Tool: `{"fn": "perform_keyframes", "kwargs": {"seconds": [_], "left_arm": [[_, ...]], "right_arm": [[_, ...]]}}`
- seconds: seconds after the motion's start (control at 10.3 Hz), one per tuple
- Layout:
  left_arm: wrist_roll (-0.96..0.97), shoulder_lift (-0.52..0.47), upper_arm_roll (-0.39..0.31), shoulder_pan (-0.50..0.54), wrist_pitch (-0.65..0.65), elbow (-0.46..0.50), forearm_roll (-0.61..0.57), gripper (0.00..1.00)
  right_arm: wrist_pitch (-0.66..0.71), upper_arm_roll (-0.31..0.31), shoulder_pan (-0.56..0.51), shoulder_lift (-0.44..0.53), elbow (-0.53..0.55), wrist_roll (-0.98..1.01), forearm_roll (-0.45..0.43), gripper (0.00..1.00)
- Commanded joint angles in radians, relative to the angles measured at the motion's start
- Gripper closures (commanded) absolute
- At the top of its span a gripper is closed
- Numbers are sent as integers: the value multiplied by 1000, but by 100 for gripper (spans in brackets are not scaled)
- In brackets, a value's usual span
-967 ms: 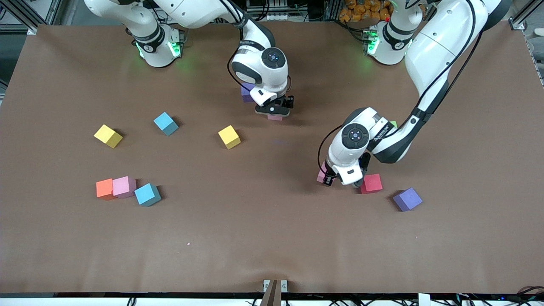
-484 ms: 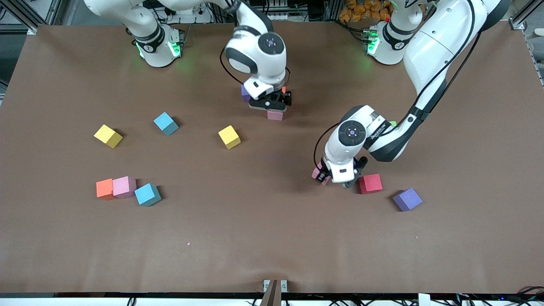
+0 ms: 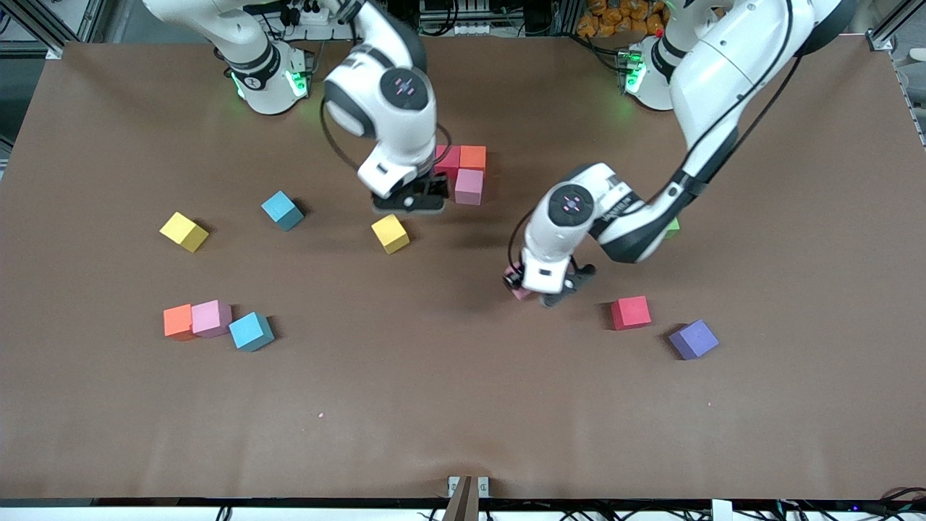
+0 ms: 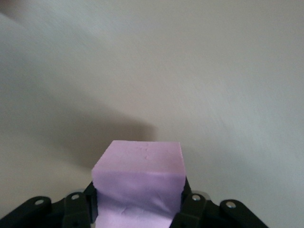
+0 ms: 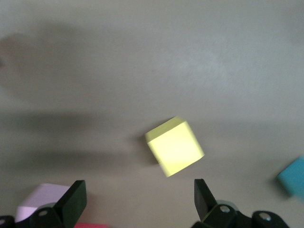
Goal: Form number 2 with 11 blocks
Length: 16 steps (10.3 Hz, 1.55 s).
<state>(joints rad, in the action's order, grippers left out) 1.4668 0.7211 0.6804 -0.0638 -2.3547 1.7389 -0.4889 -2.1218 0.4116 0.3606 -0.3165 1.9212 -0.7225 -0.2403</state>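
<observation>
I note 2 changes over the last second. The right gripper [image 3: 409,202] has left the pink block [image 3: 469,186] it was over; that block now sits against the orange block [image 3: 473,156] and a red block [image 3: 448,161], so the number 2 has its first cubes near the robots' bases. Its fingers are spread and empty, above bare table beside a yellow block [image 5: 175,146], which I judge the next pick. The left gripper [image 3: 542,295] has lifted away from the red cube [image 3: 630,312] and purple cube [image 3: 693,339], pinching a pink cube [image 4: 138,178] over mid-table, apparently bound for the digit.
</observation>
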Motion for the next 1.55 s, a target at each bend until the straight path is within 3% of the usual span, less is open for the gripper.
{"fn": "perform_keyframes", "kwargs": {"seconds": [0.0,0.19,0.29,1.06,1.26,1.35,1.45], "left_arm": [[-132,-14,4,-74,21,7,-8,89],[-277,-6,4,-111,75,7,-7,89],[-319,-3,4,-132,100,7,-5,89],[-335,66,-4,-264,115,5,-3,90],[-333,67,-4,-277,117,7,-2,90],[-330,67,-4,-286,117,5,0,90],[-320,67,-4,-287,115,5,-2,89]], "right_arm": [[-131,19,-51,7,106,223,-37,0],[-405,19,-129,-10,250,404,-83,0],[-475,19,-156,-22,289,492,-83,0],[-599,35,-225,-101,361,597,-83,0],[-604,35,-282,-115,360,623,-83,78],[-597,56,-313,-110,357,624,-83,100],[-590,112,-378,-107,352,624,-82,100]]}}
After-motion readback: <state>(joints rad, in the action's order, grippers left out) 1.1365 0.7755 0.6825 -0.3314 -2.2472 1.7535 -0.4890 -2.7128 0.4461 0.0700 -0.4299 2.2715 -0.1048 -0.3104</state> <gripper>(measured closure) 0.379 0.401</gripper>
